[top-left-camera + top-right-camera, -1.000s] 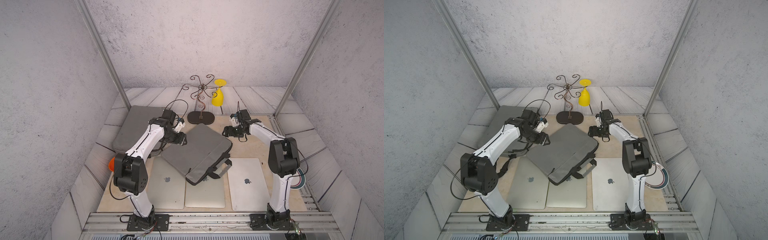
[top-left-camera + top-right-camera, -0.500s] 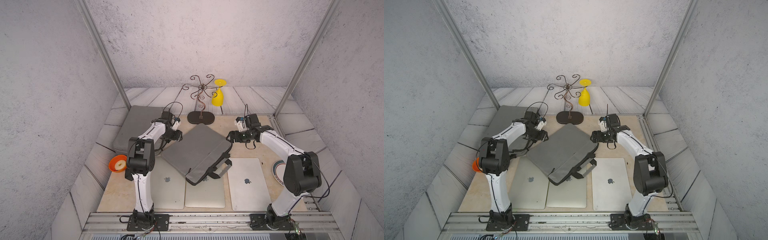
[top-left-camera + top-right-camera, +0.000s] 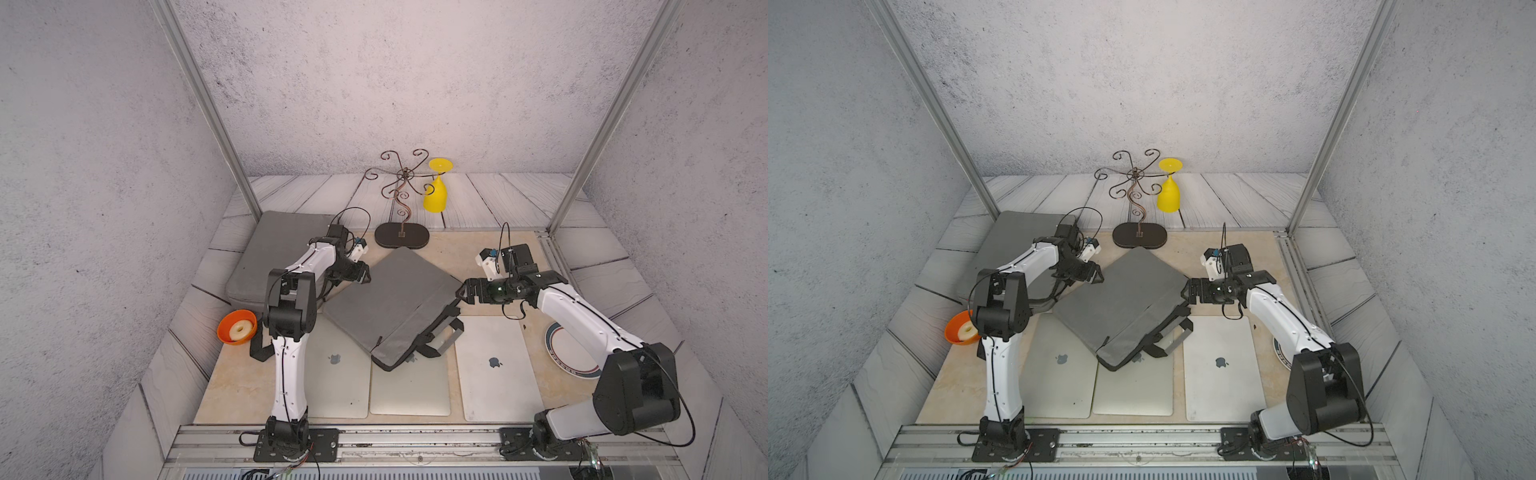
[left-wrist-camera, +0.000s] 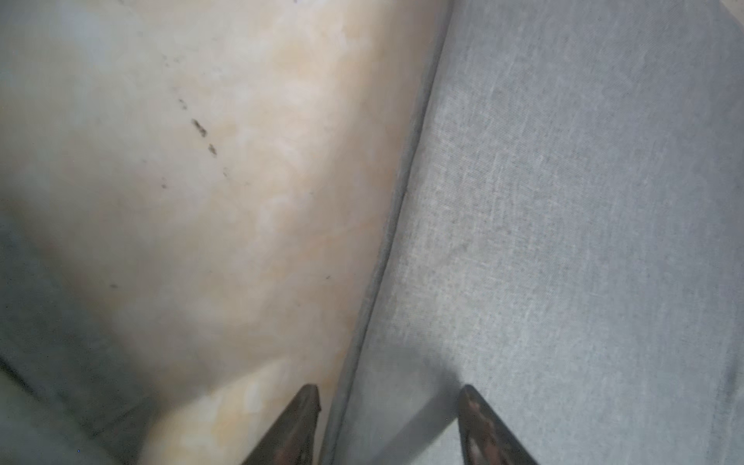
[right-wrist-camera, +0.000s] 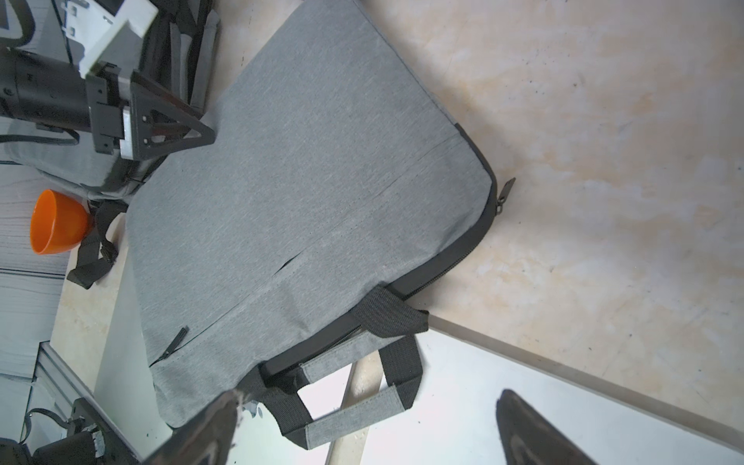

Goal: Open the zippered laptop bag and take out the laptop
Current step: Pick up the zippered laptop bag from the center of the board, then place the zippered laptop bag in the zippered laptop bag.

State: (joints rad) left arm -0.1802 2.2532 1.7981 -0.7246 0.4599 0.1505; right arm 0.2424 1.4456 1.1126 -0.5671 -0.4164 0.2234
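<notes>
The grey laptop bag (image 3: 395, 303) (image 3: 1121, 303) lies slantwise over silver laptops, its black zipper band shut as far as I can see. The zipper pull (image 5: 505, 193) sticks out at the bag's right corner, and the handles (image 5: 362, 406) point to the front. My left gripper (image 3: 366, 276) (image 4: 390, 392) is open and straddles the bag's back left edge, with one finger over the table and one over the fabric (image 4: 563, 241). My right gripper (image 3: 459, 293) (image 5: 366, 426) stands wide open just off the right corner, holding nothing. The laptop inside the bag is hidden.
Three silver laptops (image 3: 336, 374) (image 3: 409, 395) (image 3: 494, 370) lie along the front, partly under the bag. A second grey bag (image 3: 282, 245) lies back left, with an orange bowl (image 3: 236, 328) near it. A wire stand (image 3: 401, 235) with a yellow glass (image 3: 435, 195) is behind, and a plate (image 3: 569, 353) is at the right.
My right gripper has come forward and up to the bag's right corner and opened wider. The left gripper has come down to the bag's left edge, jaws a little narrower; both elbows shifted.
</notes>
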